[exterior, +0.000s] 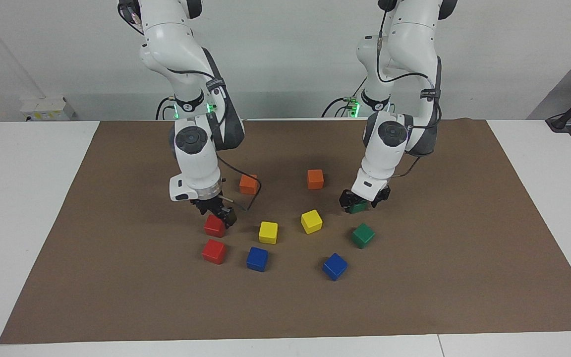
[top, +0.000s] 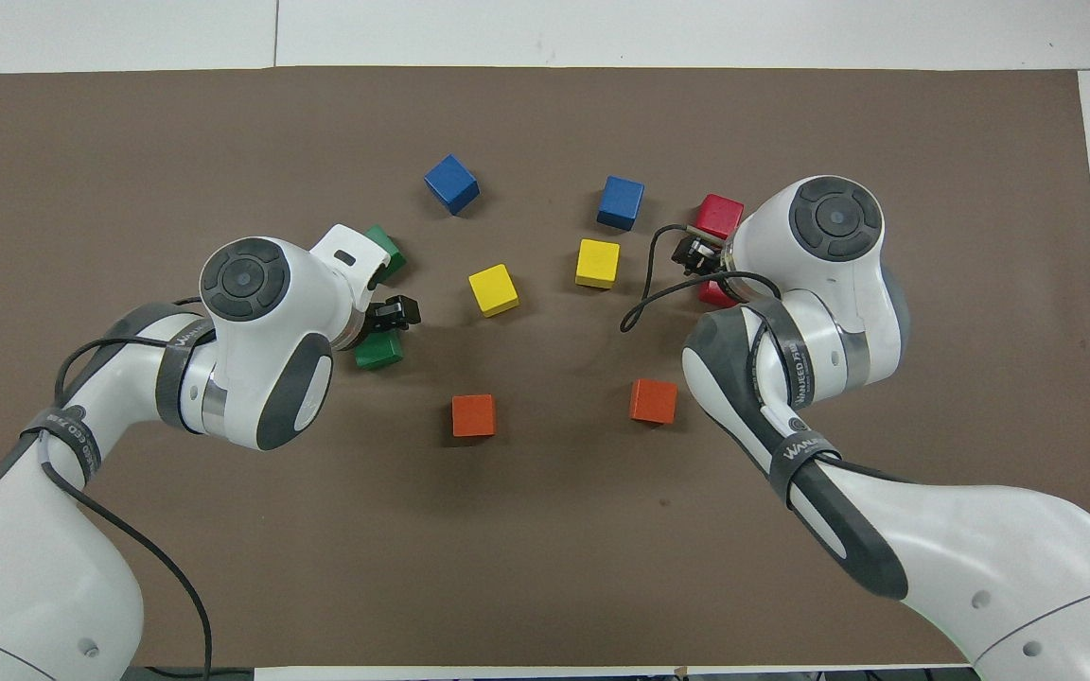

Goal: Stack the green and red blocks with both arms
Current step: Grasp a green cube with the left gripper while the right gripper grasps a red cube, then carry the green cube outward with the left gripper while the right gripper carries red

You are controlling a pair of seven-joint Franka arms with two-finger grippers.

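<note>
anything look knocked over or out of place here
Nothing stands out. All ten blocks sit flat and apart on the brown mat; none are stacked yet. Each end effector is down at a block: left at green, right at red.

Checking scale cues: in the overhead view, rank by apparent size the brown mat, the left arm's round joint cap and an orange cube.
1. Brown mat, by far.
2. Left arm's joint cap, though raised toward the camera, so enlarged.
3. Orange cube.

A white tabletop carries a brown mat. On the mat lie ten cubes: two red, two green, two yellow, two blue, and two orange nearest the robots.
</note>
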